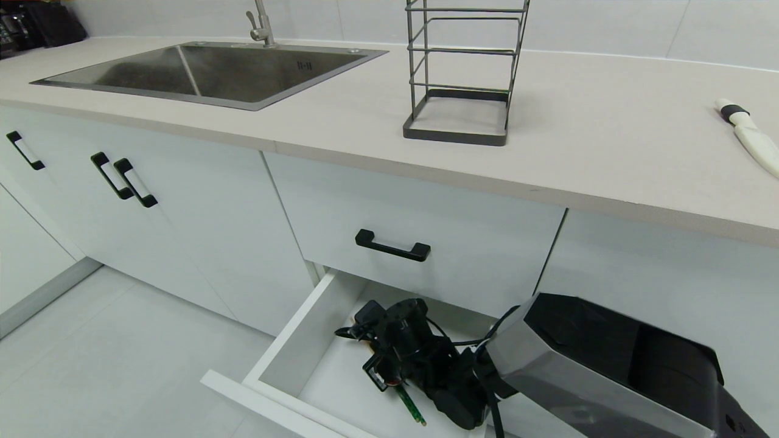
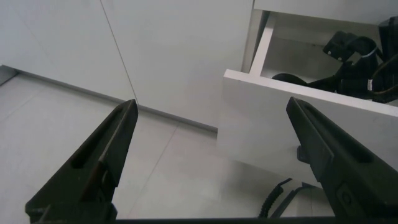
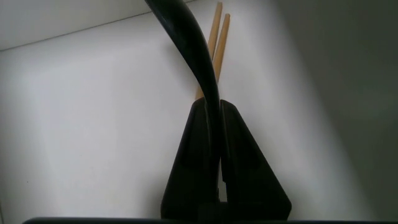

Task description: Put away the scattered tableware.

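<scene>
Holding a dark utensil (image 3: 186, 37) near chopsticks (image 3: 219, 31) in the open drawer (image 1: 304, 340), we are pinching it in our right tool (image 3: 214, 107), left tool (image 2: 211, 106) spread; a knife (image 1: 751, 137) is still waiting on the counter (image 1: 596, 140).

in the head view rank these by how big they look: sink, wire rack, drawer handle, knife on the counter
1. stainless steel sink
2. dark grey wire rack
3. black drawer handle and white knife: look alike; the frame edge cuts the knife off

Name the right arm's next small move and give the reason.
Likely open the right gripper and release the black utensil: it is clamped on the handle inside the open drawer, where the chopsticks already lie.
</scene>
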Robot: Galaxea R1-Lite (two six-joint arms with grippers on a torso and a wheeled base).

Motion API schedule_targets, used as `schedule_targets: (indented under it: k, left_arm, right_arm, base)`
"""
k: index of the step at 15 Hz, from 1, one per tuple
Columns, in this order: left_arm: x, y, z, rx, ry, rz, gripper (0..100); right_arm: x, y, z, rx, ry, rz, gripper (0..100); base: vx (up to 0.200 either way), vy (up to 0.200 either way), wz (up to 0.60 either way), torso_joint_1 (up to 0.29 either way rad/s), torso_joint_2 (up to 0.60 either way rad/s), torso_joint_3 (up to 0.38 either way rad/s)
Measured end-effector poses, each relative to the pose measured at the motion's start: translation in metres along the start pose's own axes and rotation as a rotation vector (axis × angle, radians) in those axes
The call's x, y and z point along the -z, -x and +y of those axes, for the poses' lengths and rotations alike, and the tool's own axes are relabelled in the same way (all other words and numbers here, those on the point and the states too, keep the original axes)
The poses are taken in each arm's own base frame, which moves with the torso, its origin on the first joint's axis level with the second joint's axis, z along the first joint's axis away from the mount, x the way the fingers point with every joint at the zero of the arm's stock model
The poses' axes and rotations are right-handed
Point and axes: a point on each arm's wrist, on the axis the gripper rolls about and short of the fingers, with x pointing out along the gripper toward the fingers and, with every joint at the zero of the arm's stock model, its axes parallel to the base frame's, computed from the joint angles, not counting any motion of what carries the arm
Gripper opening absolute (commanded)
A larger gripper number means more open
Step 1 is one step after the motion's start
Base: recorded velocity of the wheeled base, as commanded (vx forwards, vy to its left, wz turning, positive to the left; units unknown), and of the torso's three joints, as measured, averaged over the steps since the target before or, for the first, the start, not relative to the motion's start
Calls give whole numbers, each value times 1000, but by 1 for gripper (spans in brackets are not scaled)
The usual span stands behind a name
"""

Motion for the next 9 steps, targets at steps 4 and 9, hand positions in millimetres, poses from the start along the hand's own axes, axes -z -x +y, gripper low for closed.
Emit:
schedule_targets:
  k: [4, 9]
  left_arm:
    - [0, 0, 0, 0, 0, 0, 100]
    - [0, 0, 0, 0, 0, 0, 100]
  right_arm:
    - [-4, 13, 1, -9, 7, 12, 0]
    - [-25, 52, 7, -37, 20, -15, 0]
  base:
    - [0, 0, 0, 0, 0, 0]
    - [0, 0, 0, 0, 0, 0]
